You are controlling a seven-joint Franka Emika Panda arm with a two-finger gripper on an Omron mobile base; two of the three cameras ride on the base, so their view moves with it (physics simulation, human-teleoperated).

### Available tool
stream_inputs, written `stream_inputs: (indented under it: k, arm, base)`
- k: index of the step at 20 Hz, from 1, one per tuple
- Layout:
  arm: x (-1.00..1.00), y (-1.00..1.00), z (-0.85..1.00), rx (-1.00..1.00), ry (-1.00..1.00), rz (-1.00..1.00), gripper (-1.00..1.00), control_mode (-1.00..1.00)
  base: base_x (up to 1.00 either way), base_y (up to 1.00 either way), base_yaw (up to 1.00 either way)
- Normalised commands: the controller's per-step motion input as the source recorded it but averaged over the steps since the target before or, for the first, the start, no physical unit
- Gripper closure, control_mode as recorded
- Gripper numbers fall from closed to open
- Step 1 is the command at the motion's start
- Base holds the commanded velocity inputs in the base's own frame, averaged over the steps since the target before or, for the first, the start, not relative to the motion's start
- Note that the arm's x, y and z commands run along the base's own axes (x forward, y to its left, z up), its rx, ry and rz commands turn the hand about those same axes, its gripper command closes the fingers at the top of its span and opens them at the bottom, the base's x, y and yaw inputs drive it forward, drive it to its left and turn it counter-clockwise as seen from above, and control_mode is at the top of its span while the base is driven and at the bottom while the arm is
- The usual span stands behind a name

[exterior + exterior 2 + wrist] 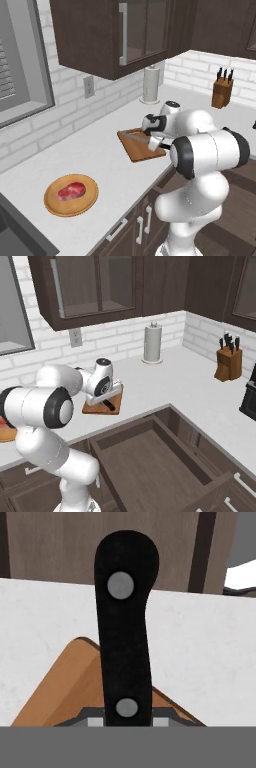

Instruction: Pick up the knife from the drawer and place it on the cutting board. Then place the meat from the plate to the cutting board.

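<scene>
While the knife [124, 632] is held in the closed gripper [153, 142] over the board [142, 148], it should be lowered flat. Release is best made once the blade is resting on wood.

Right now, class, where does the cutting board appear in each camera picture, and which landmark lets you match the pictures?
Left base view: cutting board on the counter at centre, partly behind the gripper.
Right base view: centre-left, under the hand, near the counter edge above the open drawer.
Hand view: a brown corner at lower left, behind the knife handle.
Shared landmark: the knife above the board.
</scene>
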Motion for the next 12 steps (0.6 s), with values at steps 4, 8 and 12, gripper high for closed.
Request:
stream_inputs:
  k: [4,8,12]
  arm:
    - [0.31,0.00,-0.24,0.00,0.00,-0.13,1.00,-1.00]
    - [0.22,0.07,-0.03,0.00,0.00,-0.25,1.00,-1.00]
    - [0.28,0.00,0.00,0.00,0.00,-0.29,1.00,-1.00]
  base:
    - [0.00,0.00,0.00]
    - [0.00,0.00,0.00]
    - [0.00,0.00,0.00]
